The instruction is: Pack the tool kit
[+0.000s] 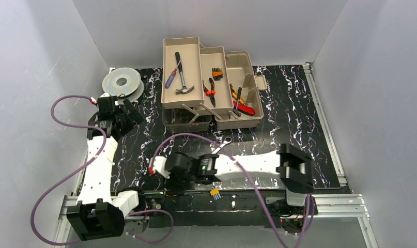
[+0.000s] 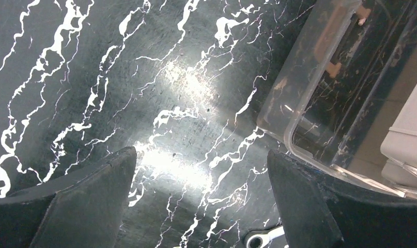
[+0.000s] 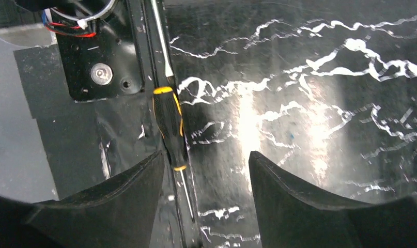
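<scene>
Hovering with its fingers spread and nothing between them, the right gripper (image 3: 205,157) sits low over the near edge of the surface (image 3: 309,155). A black-and-yellow screwdriver (image 3: 170,124) lies just beside one finger. The left gripper (image 2: 201,152) is likewise parted and empty, near the smoky lid (image 2: 299,88). Further out, the toolbox (image 1: 240,124) stands open at the back with its trays fanned, holding a hammer (image 1: 181,77), pliers (image 1: 210,90) and more. Packing looks well along: this screwdriver and a wrench (image 1: 222,141) lie outside, and the box is not yet closed. Only the right wrist view shows the screwdriver plainly; only the overhead view shows the trays' contents.
</scene>
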Controlling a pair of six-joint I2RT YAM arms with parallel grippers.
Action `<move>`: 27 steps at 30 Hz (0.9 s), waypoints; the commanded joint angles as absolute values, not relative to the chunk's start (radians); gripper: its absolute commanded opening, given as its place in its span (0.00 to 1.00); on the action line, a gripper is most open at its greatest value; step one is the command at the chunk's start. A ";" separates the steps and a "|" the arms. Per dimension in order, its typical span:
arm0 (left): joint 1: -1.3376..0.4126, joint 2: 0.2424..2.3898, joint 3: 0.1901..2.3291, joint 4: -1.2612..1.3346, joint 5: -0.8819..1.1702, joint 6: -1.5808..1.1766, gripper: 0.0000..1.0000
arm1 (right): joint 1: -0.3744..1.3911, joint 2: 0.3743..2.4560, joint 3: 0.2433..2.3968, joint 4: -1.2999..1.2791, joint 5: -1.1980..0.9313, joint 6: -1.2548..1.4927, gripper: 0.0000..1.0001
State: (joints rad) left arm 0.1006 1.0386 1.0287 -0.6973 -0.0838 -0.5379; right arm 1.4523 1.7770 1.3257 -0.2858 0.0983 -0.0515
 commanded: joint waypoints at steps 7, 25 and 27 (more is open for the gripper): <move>0.110 1.093 1.091 -0.714 0.000 -0.464 0.98 | 1.531 2.008 1.511 -0.323 0.224 -0.110 0.68; 0.110 1.121 1.097 -0.692 0.045 -0.465 0.98 | 1.533 2.011 1.438 -0.258 0.257 -0.091 0.14; 0.111 1.120 1.094 -0.686 0.047 -0.465 0.98 | 1.524 1.935 1.392 -0.212 0.279 -0.087 0.08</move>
State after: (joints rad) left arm 0.1036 1.1259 1.0801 -0.6935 0.0317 -0.4747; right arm 1.5517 2.0680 1.4682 -0.2940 0.1788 -0.0812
